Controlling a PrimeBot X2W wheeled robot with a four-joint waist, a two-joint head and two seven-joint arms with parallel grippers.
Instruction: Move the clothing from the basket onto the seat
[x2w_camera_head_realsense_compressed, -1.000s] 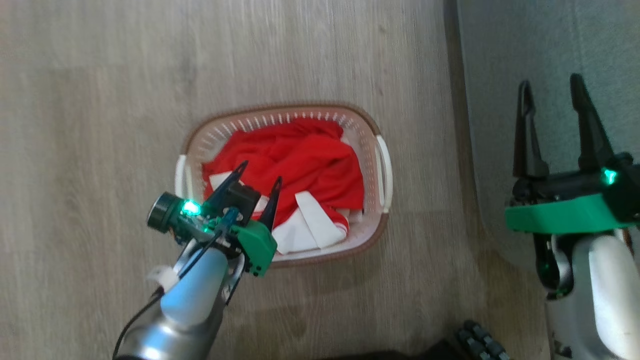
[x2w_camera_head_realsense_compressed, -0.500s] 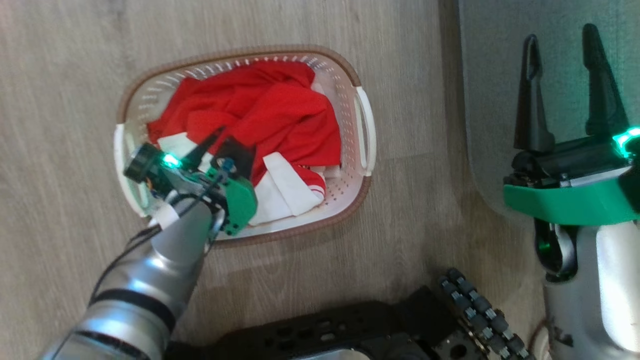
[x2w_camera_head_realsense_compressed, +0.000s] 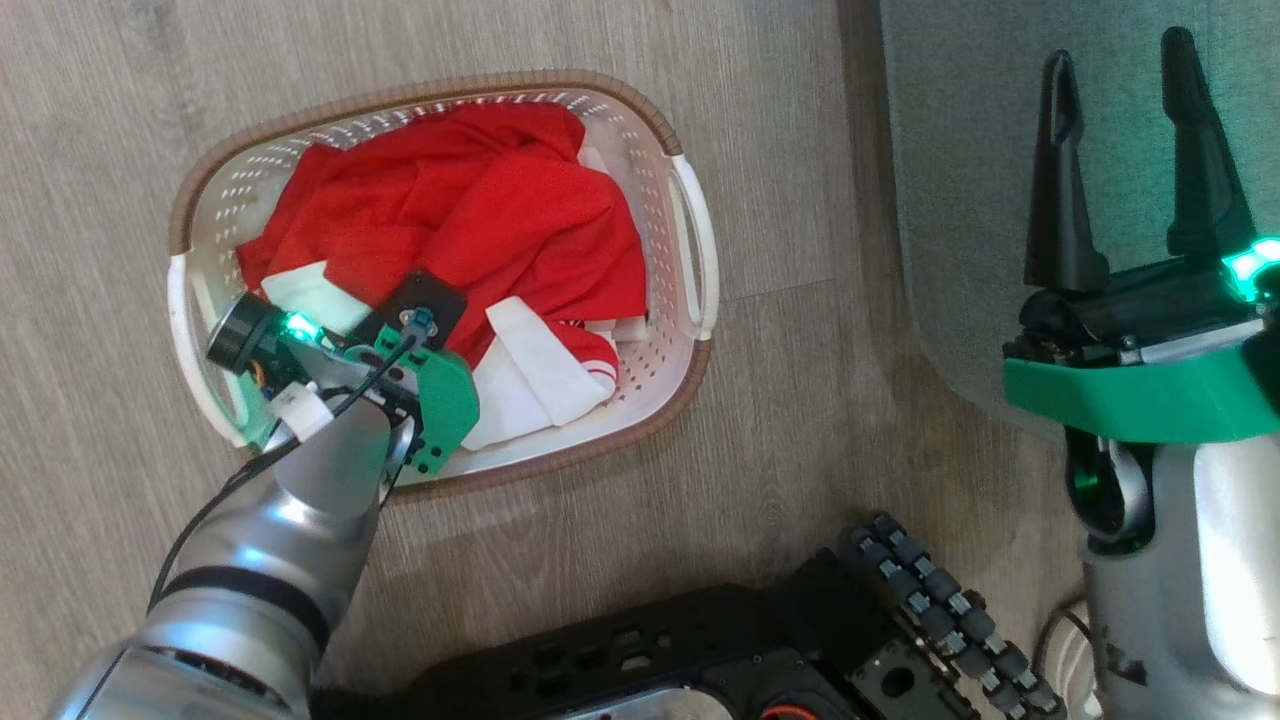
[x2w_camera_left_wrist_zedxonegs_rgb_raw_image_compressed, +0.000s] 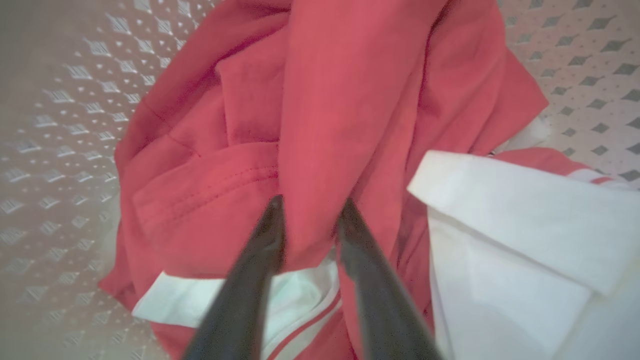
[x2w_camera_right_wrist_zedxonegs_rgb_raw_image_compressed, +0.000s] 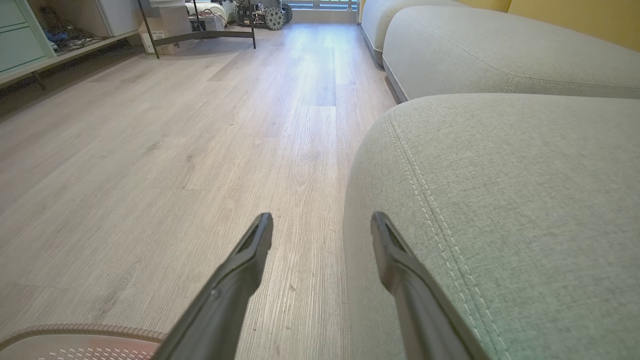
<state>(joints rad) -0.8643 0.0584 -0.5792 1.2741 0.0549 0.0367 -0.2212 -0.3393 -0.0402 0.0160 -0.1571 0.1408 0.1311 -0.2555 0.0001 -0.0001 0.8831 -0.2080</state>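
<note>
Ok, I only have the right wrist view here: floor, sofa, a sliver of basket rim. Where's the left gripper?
Observer: The left gripper is down inside the basket, on the side nearest the robot.
Reviewer: Has it got anything?
Observer: In the left wrist view a red fold of the clothing sits between its fingers. I can't tell whether they pinch it.
Reviewer: How full is the basket?
Observer: In the head view the red pile, with a white panel, covers most of the basket floor.

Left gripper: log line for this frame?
left gripper: astride clothing fold, grip unclear | clothing: in basket | right gripper: open, over seat edge
</note>
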